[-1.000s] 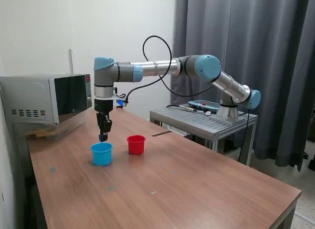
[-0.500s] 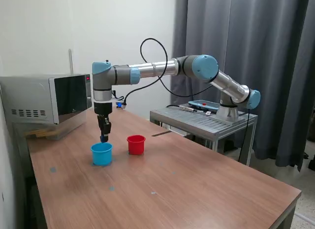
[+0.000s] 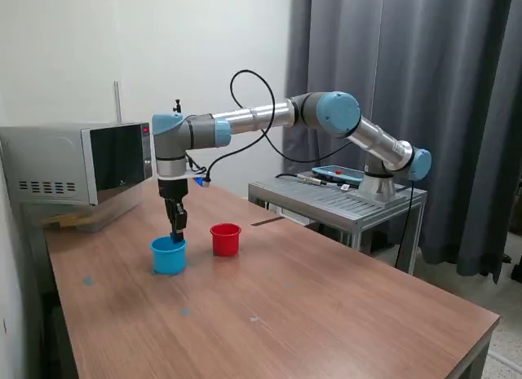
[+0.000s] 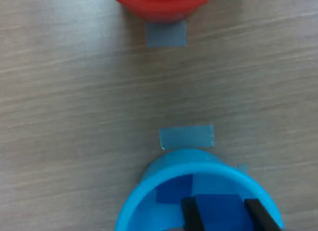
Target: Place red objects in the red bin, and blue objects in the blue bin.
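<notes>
The hand hung straight down over the blue bin, fingertips at or just inside the rim. In the wrist view its two dark fingers stood a little apart over the bin's mouth w/ a dark blue cube showing between them; couldn't tell if they gripped it or if it lay on the bottom, so the grip state was unclear. A 2nd dark blue cube lay inside the bin, beside the first.

The red bin stood upright on the table, near the blue bin, toward the exterior view's right, not touching. Wrist view showed sth red inside it, too cropped to make out. A pale tape strip lay on the table just beside the blue bin; another by the red bin.

Microwave at the table's far end, exterior view's left. Metal cart behind the table carried the arm's base.
</notes>
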